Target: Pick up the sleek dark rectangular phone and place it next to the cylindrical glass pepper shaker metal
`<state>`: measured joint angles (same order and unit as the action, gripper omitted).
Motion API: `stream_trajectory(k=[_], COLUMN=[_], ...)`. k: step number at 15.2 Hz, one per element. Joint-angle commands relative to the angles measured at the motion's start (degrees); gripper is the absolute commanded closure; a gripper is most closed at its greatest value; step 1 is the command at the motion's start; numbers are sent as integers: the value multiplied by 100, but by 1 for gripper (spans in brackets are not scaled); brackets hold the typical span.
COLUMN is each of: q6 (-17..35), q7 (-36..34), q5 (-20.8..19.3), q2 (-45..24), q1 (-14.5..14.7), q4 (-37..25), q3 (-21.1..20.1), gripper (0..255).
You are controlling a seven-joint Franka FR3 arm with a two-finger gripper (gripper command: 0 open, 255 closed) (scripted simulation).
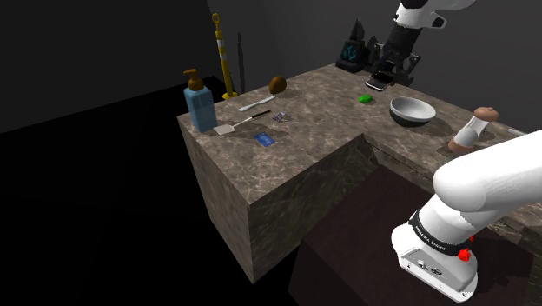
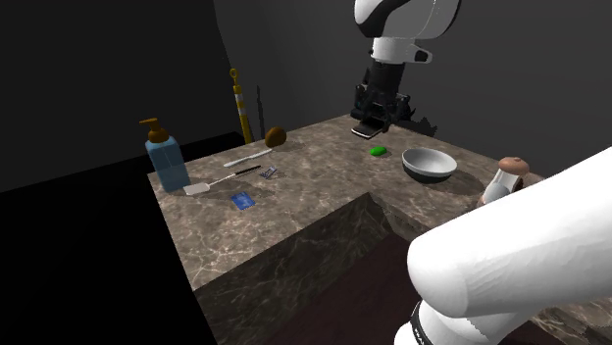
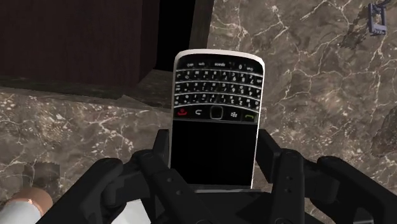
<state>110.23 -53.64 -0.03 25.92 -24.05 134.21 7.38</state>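
A dark phone (image 3: pixel 216 108) with a keypad and a light rim is clasped between my black fingers. My gripper (image 3: pixel 215 162) is shut on its lower half. In the shoulder view the gripper (image 1: pixel 383 76) hangs over the far part of the marble counter (image 1: pixel 304 165), and the phone (image 1: pixel 378 84) sits just above the surface. The second exterior view has the gripper (image 2: pixel 371 120) and phone (image 2: pixel 366 130) at the counter's back edge. The pepper shaker (image 1: pixel 472 130) (image 2: pixel 504 182), pale with a brown cap, stands upright beyond the bowl, well apart from the phone.
A grey bowl (image 1: pixel 412 110) and a small green object (image 1: pixel 366 98) lie between phone and shaker. A blue soap dispenser (image 1: pixel 200 104), a white brush (image 1: pixel 228 128), a blue card (image 1: pixel 264 138) and a brown lump (image 1: pixel 277 84) occupy the counter's other wing. A dark figurine (image 1: pixel 354 52) stands behind the gripper.
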Motion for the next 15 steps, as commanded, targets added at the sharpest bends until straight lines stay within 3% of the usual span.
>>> stream_trajectory(k=[1, 15], q6=[-65, -352], q7=[252, 2138], q5=[-96, -880], q2=[135, 498], q1=[-116, -952], q4=[76, 105], q3=[184, 1666], gripper=[255, 255])
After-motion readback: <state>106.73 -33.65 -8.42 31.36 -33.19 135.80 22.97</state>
